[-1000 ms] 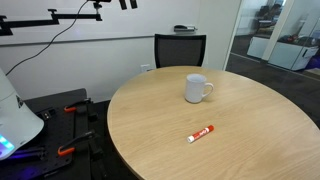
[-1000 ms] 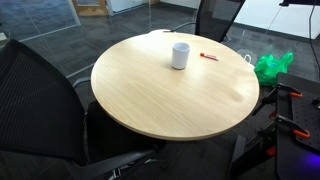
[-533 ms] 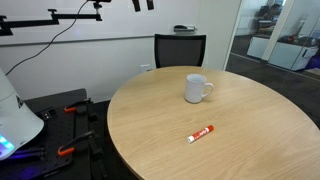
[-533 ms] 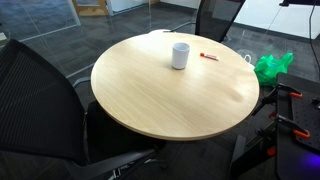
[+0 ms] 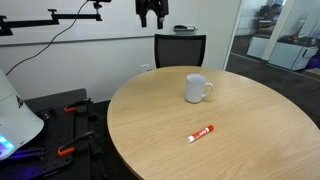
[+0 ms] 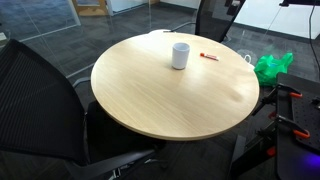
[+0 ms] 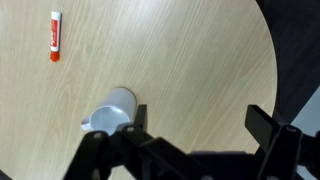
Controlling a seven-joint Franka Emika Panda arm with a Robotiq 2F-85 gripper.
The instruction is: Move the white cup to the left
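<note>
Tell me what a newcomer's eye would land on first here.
A large round wooden table fills both exterior views. On it the white cup stands upright, with a red-and-white marker lying apart from it. The gripper hangs high above the table, jaws open, touching nothing.

The hand came down from the top edge into fuller view in an exterior view and slid sideways, drawing nearer the white cup, which remained well below it.
</note>
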